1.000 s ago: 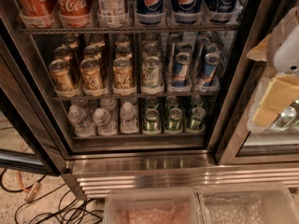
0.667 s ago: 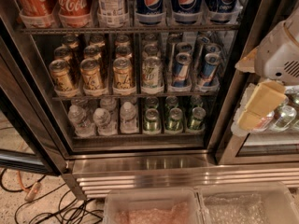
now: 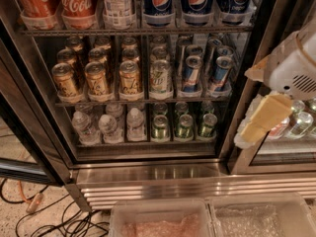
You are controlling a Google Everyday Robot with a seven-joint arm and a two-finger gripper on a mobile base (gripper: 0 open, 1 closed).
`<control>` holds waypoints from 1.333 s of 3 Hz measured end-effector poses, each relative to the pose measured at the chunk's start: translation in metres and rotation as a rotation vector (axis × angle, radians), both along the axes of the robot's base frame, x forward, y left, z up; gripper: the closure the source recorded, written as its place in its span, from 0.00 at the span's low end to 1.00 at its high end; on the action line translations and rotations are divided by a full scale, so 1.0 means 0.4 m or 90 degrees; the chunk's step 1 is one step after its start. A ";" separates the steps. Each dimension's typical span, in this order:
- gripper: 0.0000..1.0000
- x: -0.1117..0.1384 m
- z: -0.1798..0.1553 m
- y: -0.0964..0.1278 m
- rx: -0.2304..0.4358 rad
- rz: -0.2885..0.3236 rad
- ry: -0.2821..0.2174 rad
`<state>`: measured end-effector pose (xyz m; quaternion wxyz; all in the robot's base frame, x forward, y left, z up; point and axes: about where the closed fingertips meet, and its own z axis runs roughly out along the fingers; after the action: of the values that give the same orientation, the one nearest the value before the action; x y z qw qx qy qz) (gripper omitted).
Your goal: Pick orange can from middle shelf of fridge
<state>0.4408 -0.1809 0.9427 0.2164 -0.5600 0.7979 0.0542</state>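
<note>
The fridge (image 3: 148, 174) stands open in front of me, with a dark frame and a ribbed steel base. Its middle shelf (image 3: 98, 101) is a wire rack lined with rows of small cans. Golden-orange cans fill its left three rows; the front ones are the orange can on the left (image 3: 65, 80), a second (image 3: 97, 79) and a third (image 3: 130, 78). A pale green-white can (image 3: 160, 76) and blue-and-silver cans (image 3: 191, 73) stand to their right. My gripper (image 3: 253, 131) hangs at the right, in front of the fridge's right frame, well apart from the orange cans and a little lower than them.
Cola cans (image 3: 76, 4) and blue Pepsi cans (image 3: 160, 1) fill the top rack. Water bottles (image 3: 108, 127) and green cans (image 3: 183, 126) sit on the lower rack. The open door (image 3: 19, 152) is at left, cables (image 3: 54, 221) lie on the floor, and two plastic bins (image 3: 158, 218) sit below.
My gripper has moved left and slightly down, from the right edge of view toward the fridge opening. The cans have not moved.
</note>
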 end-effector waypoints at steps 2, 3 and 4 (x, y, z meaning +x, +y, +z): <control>0.00 0.002 -0.125 0.171 0.132 0.054 -0.002; 0.00 0.010 -0.169 0.258 0.194 0.080 -0.010; 0.00 0.031 -0.203 0.342 0.262 0.100 -0.023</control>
<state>0.4533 -0.0442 0.8615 0.3356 -0.5654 0.7197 0.2228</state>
